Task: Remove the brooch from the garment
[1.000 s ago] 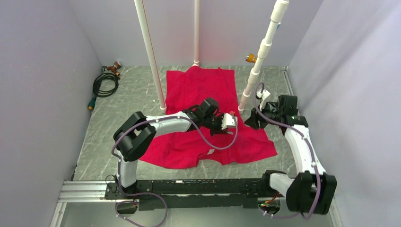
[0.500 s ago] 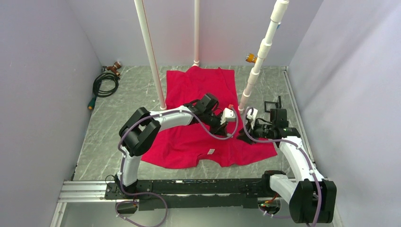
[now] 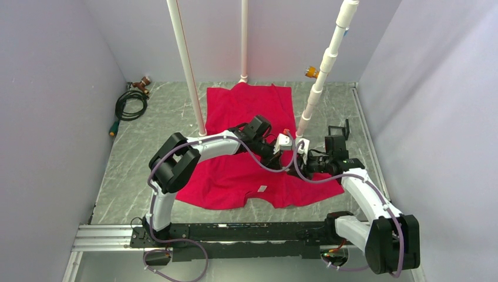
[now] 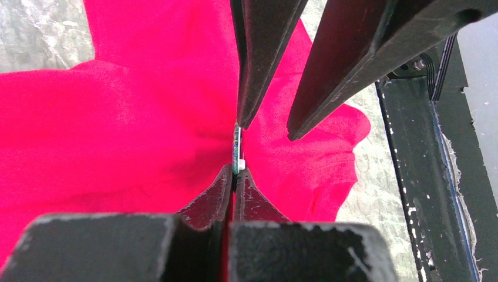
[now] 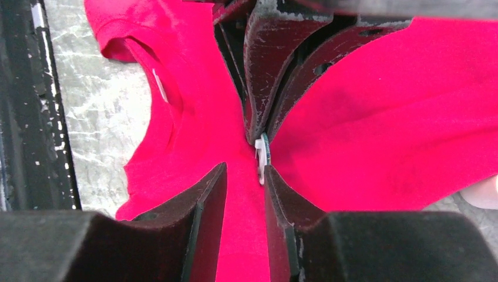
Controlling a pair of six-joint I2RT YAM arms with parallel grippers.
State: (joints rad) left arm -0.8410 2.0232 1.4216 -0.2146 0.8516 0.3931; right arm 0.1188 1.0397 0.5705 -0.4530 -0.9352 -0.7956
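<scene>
Right gripper (image 5: pixel 245 171) jaws stand apart, with nothing clamped between them, and the brooch (image 5: pixel 262 154) sits right at their mouth. In the right wrist view the disc stands on edge as a thin pale sliver, its flat faces turned toward the two finger pads. It lies touching or just beside one finger, with a clear gap to the other. Its long axis runs along the fingers, so I judge that a straight squeeze would take it face to face.

From the opposite side, the left gripper (image 4: pixel 235 176) is pressed together on the edge of the brooch, with a thin line of red cloth showing between its fingers. The brooch pokes out just past its tips. The two grippers therefore meet nose to nose at the brooch, the left holding it and the right placed to take the disc. The right arm is the one set to pull, and the pull should probably go away from the left gripper.

Around them the red shirt lies spread on the grey tabletop (image 3: pixel 152 117), its white label (image 3: pixel 262 188) near the front edge. White pipes (image 3: pixel 188 64) stand behind, and a coiled cable (image 3: pixel 130 104) lies well apart at the far left.
</scene>
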